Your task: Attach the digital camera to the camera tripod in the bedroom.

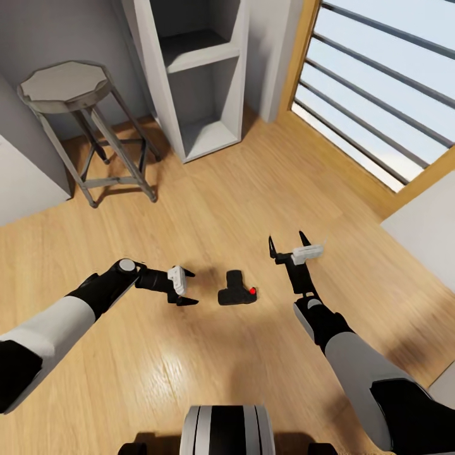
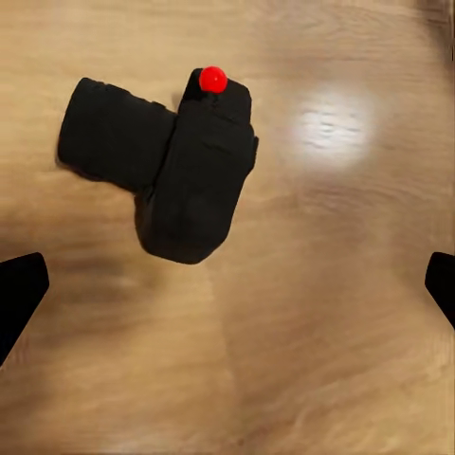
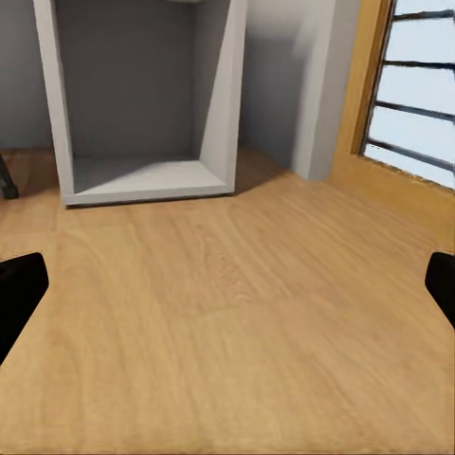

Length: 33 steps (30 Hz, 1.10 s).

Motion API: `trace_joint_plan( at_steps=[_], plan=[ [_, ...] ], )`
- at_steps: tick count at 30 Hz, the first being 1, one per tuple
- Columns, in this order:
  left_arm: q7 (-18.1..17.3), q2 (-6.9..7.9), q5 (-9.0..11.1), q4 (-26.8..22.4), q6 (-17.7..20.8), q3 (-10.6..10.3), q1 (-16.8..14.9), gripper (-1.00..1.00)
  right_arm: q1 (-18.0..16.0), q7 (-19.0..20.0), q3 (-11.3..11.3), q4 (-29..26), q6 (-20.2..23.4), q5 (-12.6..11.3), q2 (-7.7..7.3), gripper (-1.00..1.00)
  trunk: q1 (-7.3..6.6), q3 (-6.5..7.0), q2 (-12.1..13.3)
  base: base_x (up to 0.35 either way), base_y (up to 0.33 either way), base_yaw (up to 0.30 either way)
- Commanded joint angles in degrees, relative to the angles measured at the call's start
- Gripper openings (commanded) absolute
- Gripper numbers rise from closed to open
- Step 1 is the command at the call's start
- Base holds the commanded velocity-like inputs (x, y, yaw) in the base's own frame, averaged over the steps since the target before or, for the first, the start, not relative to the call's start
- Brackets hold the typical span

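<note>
The digital camera, black and blocky with a red button, lies on the light wood floor between my two arms. In the left wrist view the camera lies just beyond the fingertips, its red button on the far side. My left gripper is open, a short way left of the camera and pointing at it, touching nothing. My right gripper is open and holds nothing; it hovers to the right of and beyond the camera, aimed at the shelving. The camera tripod is out of view.
White cube shelving stands ahead against the grey wall, its lowest cube showing in the right wrist view. A grey metal stool stands at the left. The oak door with frosted stripes is at the right.
</note>
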Motion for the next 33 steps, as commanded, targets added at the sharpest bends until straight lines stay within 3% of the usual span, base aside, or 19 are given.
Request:
trace_joint_plan(
  at_steps=[1, 25, 27, 28, 33],
  plan=[
    [0.1, 0.07, 0.3, 0.1, -0.9, -0.4, -0.1, 1.0, 0.0, 0.0, -0.1, 0.0, -0.2, 0.3, 0.02, 1.0, 0.01, -0.26, 0.0, 0.0, 0.0, 0.0],
    [-0.3, -0.15, 0.3, -0.3, -2.3, -0.2, -0.1, 1.0, -0.1, 0.0, -0.1, 0.0, -0.1, 0.3, 0.02, 1.0, 0.63, -5.58, -0.4, 0.0, 0.0, 0.0],
    [-0.3, -0.17, 0.3, -0.8, -2.3, -0.2, -0.1, 1.0, -0.1, 0.0, -0.1, 0.0, -0.1, 0.3, 0.02, 1.0, 0.68, -6.02, -0.4, 0.0, 0.0, 0.0],
    [-0.3, -0.2, 0.3, -4.7, -2.3, -0.2, -0.1, 1.0, -0.1, -0.1, -0.1, 0.0, -0.1, 0.3, 0.02, 1.0, 0.71, -6.24, -0.4, 0.0, 0.0, 0.0],
    [-0.3, -0.21, 0.3, -6.2, -2.2, -0.2, -0.1, 1.0, 0.0, -0.2, -0.1, 0.0, -0.2, 0.3, 0.02, 1.0, 0.84, -7.35, -0.5, 0.0, 0.0, 0.0]
  ],
)
